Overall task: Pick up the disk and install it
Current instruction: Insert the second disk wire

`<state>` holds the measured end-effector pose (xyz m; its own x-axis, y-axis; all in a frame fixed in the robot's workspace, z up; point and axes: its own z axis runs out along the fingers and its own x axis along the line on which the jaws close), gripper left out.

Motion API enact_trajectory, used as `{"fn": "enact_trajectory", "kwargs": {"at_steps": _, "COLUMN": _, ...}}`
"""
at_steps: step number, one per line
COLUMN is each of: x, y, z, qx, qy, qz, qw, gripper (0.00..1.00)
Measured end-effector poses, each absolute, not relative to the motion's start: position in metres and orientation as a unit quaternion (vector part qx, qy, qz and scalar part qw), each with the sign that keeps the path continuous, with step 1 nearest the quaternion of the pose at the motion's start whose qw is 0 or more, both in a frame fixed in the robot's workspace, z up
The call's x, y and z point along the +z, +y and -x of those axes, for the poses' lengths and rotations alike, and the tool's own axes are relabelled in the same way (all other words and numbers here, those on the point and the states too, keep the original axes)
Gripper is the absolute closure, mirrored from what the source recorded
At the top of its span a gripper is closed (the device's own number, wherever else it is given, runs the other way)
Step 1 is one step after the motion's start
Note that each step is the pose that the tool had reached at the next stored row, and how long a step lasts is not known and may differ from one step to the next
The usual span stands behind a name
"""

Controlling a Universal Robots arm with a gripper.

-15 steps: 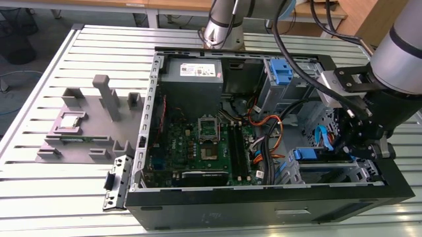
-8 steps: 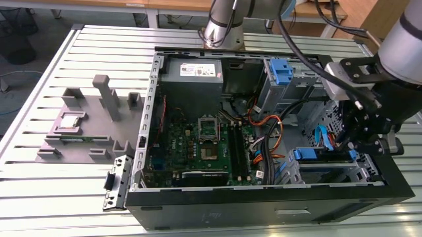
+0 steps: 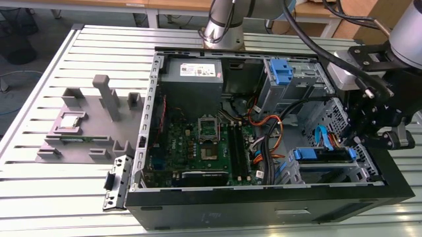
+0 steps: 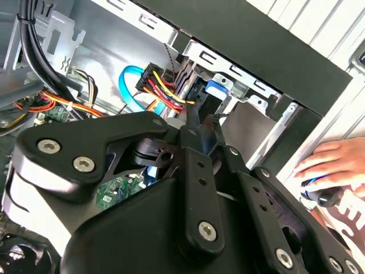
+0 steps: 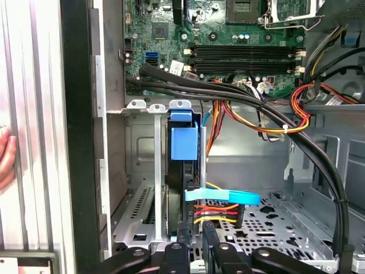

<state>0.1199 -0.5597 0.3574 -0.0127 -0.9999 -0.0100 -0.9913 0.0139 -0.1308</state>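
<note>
Grey slatted metal makes up the worktop [image 3: 39, 197], with an open black computer case [image 3: 264, 207] lying on it; in the exterior view a grey fixture block [image 3: 86, 128] with upright posts sits on the slats toward that view's left, well apart from the case's open side. Beyond the worktop's far edge stand wooden desks and a grey floor. The arm comes down over the case at the exterior view's right, its black tool [image 3: 369, 136] hanging just above the drive cage in the near right corner. There the disk [image 3: 323, 154] sits in the cage, its blue carrier showing at the top.

In the second wrist view the tool's black linkages crowd the foreground, and I cannot tell whether its jaws are apart or together. A blue data cable [image 4: 128, 80] and a red-and-yellow wire bundle [image 4: 162, 85] run to the bay. A person's hand [image 4: 336, 165] rests on the slats outside the case.

In the first wrist view the disk [image 5: 183, 142] stands edge-on in its bay, blue tab uppermost, beside the green motherboard [image 5: 228, 40].
</note>
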Motion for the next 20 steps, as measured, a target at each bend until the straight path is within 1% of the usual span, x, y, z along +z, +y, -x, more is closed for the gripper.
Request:
{"fn": "enact_trajectory", "kwargs": {"at_steps": 1, "x": 0.3576, "y": -0.5597, "z": -0.12, "qx": -0.042, "qy": 0.71, "qz": 0.701, "qw": 0.048, "gripper": 0.76}}
{"fn": "enact_trajectory", "kwargs": {"at_steps": 5, "x": 0.3572, "y": -0.5597, "z": -0.1215, "qx": -0.017, "qy": 0.712, "qz": 0.702, "qw": 0.023, "gripper": 0.76}}
{"fn": "enact_trajectory", "kwargs": {"at_steps": 10, "x": 0.3572, "y": -0.5598, "z": -0.1215, "qx": -0.014, "qy": 0.712, "qz": 0.702, "qw": 0.022, "gripper": 0.76}}
{"fn": "enact_trajectory", "kwargs": {"at_steps": 13, "x": 0.3571, "y": -0.5597, "z": -0.1215, "qx": 0.004, "qy": 0.712, "qz": 0.701, "qw": 0.037, "gripper": 0.76}}
{"fn": "enact_trajectory", "kwargs": {"at_steps": 16, "x": 0.3571, "y": -0.5597, "z": -0.1215, "qx": 0.005, "qy": 0.712, "qz": 0.701, "qw": 0.037, "gripper": 0.76}}
{"fn": "enact_trajectory", "kwargs": {"at_steps": 17, "x": 0.3571, "y": -0.5598, "z": -0.1219, "qx": 0.005, "qy": 0.712, "qz": 0.701, "qw": 0.037, "gripper": 0.76}}
{"fn": "enact_trajectory", "kwargs": {"at_steps": 20, "x": 0.3567, "y": -0.56, "z": -0.1243, "qx": 0.024, "qy": 0.713, "qz": 0.701, "qw": 0.018, "gripper": 0.76}}
